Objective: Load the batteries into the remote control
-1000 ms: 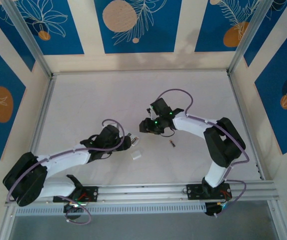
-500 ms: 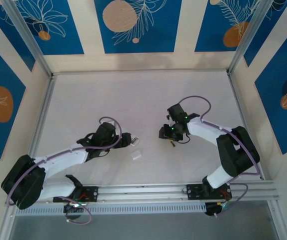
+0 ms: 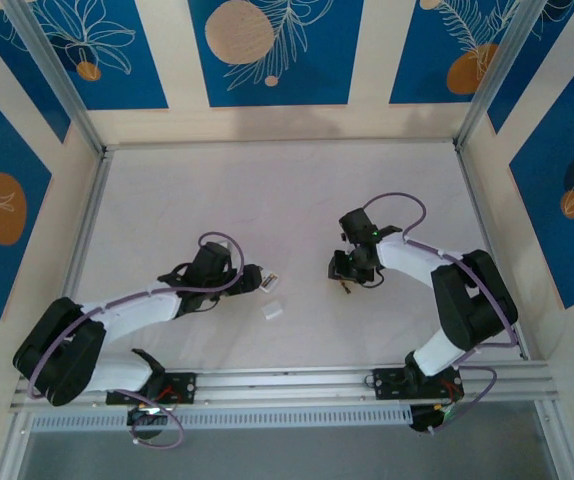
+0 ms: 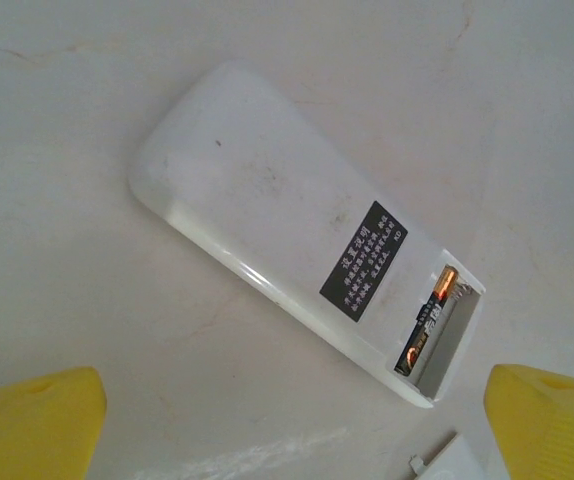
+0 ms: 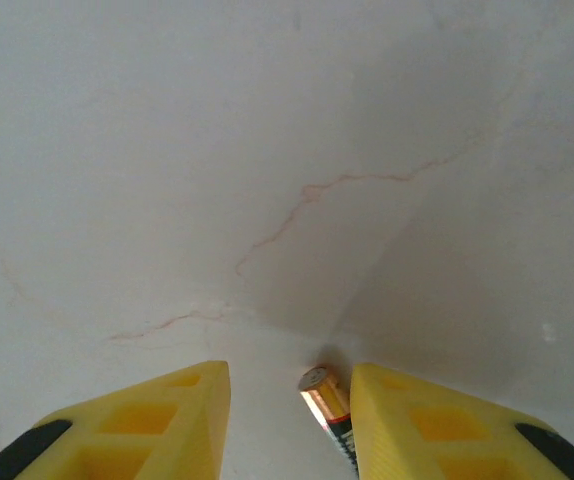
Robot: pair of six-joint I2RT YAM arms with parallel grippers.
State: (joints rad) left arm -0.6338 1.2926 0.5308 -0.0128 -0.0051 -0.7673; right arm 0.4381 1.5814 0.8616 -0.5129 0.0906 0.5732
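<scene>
Black label (image 4: pixel 364 261) on remote control (image 4: pixel 257 190)

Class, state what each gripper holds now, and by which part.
Nothing is gripped. The left gripper stands open above the remote control; the right gripper, open, straddles the loose battery at its gold end.

Several lines of white characters, possibly Chinese, on the black label (image 4: pixel 364 262) of the remote control (image 4: pixel 257 190); too small to read.

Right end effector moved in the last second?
Yes. The right end effector shifted right and toward the arm bases, to the loose battery.
</scene>
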